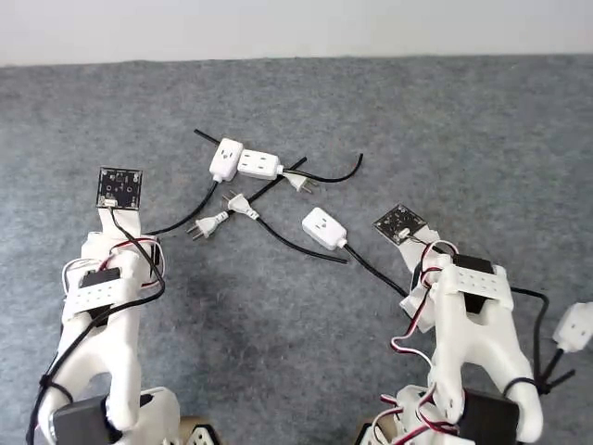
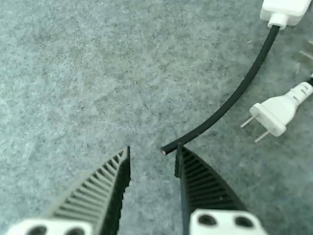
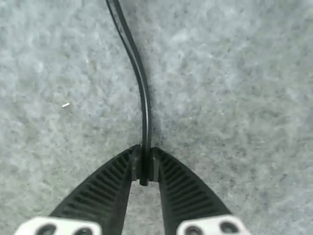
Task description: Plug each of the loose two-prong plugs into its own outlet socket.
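— Where was the right claw (image 3: 143,165)?
— Clamped on a black twin cable (image 3: 141,88), its ribbed fingers (image 3: 107,191) pinching the cable at their very tips; the cable ran straight away from them over the grey carpet (image 3: 244,73); in the high view it led up to a white socket block (image 1: 323,228), round-cornered, slots facing up, lying by itself near the middle
— And the left claw (image 2: 152,156)?
— Apart, with nothing between the fingers; the cut end of a second black cable (image 2: 230,100) lay right at one fingertip, touching or not I could not tell; that cable curved off to another white socket (image 2: 286,9)
— The plugs?
— A white two-prong plug (image 2: 275,113) lay flat beside that second cable, prongs bare and aimed roughly back toward the claw; from above, a second plug (image 1: 243,204) lay just next to it; a third plug (image 1: 301,183) lay farther back, near a white block (image 1: 260,165) set end to end with that other socket; all three plugs lay loose on the carpet, each on its own black lead
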Robot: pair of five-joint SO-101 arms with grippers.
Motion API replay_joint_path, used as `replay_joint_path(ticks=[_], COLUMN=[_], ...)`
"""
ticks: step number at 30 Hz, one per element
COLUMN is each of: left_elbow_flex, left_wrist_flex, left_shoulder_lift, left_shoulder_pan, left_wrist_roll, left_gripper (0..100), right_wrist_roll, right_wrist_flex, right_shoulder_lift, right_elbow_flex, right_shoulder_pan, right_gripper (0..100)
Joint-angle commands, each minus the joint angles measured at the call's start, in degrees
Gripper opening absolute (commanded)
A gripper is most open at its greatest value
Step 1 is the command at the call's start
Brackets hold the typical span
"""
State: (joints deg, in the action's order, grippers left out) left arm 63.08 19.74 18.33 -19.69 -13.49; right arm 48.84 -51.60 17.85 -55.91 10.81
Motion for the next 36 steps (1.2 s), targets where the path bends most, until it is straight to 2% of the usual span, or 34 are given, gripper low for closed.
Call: replay_joint_path(ticks=[1,5,11,20,25,30,36], left_elbow_flex=[-3.1,-3.2,-3.2,-3.1,-3.1,-3.1,-3.1], left_wrist_flex=[-1.1,-1.1,-1.1,-1.1,-1.1,-1.1,-1.1], left_shoulder_lift=[-0.1,-0.2,-0.2,-0.2,-0.2,-0.2,-0.2], left_shoulder_pan=[0.3,0.4,0.4,0.4,0.3,0.3,0.3], left_wrist_roll=[0.3,0.3,0.3,0.1,0.1,0.1,0.1], left_gripper=[14,14,14,14,14,14,14], right_wrist_roll=[0.5,-1.0,-4.7,-4.6,-6.3,-15.6,-19.3], right_wrist_flex=[0.7,-2.5,-17.3,-36.2,-46.0,-51.3,-51.2], right_shoulder_lift=[1.7,2.7,10.5,38.5,50.2,46.7,32.7], right_elbow_flex=[0.4,1.4,6.1,8.1,16.3,27.8,35.2], right_shoulder_pan=[0.4,0.0,0.3,-2.1,-5.7,-9.3,-13.5], right_gripper=[1.0,1.0,1.0,1.0,0.9,0.9,0.9])
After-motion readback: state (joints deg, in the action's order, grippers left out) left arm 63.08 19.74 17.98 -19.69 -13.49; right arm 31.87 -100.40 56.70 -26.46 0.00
